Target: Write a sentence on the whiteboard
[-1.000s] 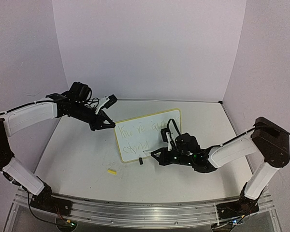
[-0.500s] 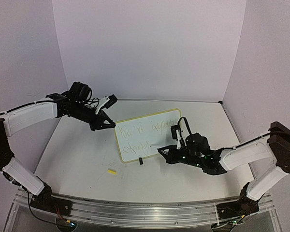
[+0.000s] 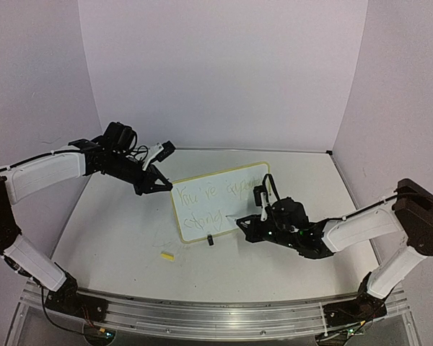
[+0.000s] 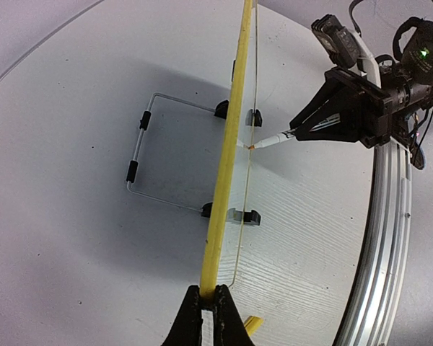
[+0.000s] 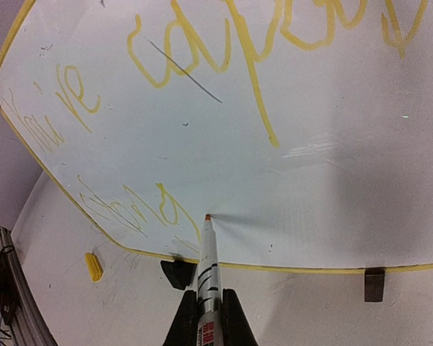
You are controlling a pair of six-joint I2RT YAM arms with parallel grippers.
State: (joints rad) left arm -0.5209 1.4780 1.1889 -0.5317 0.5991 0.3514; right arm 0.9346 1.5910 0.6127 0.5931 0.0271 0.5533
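The whiteboard (image 3: pixel 234 189) stands tilted on the table, edge-on in the left wrist view as a yellow rim (image 4: pixel 229 144). My left gripper (image 3: pixel 163 186) is shut on its upper left rim (image 4: pixel 209 308). The sentence (image 3: pixel 196 195) runs in two yellow lines across the board (image 5: pixel 202 58). My right gripper (image 3: pixel 247 225) is shut on a white marker (image 5: pixel 208 268). The marker's tip (image 5: pixel 207 218) meets the board just right of the lower line's last letter. From the left wrist view the marker (image 4: pixel 271 140) touches the board's face.
A yellow marker cap (image 3: pixel 167 255) lies on the table left of the board's lower corner (image 5: pixel 93 266). Two black clip feet (image 5: pixel 179 272) (image 5: pixel 374 283) hold the bottom rim. A wire stand (image 4: pixel 141 153) props the board from behind.
The right arm carried the marker rightward along the lower line, past the end of its word. The left gripper and the board have stayed put.
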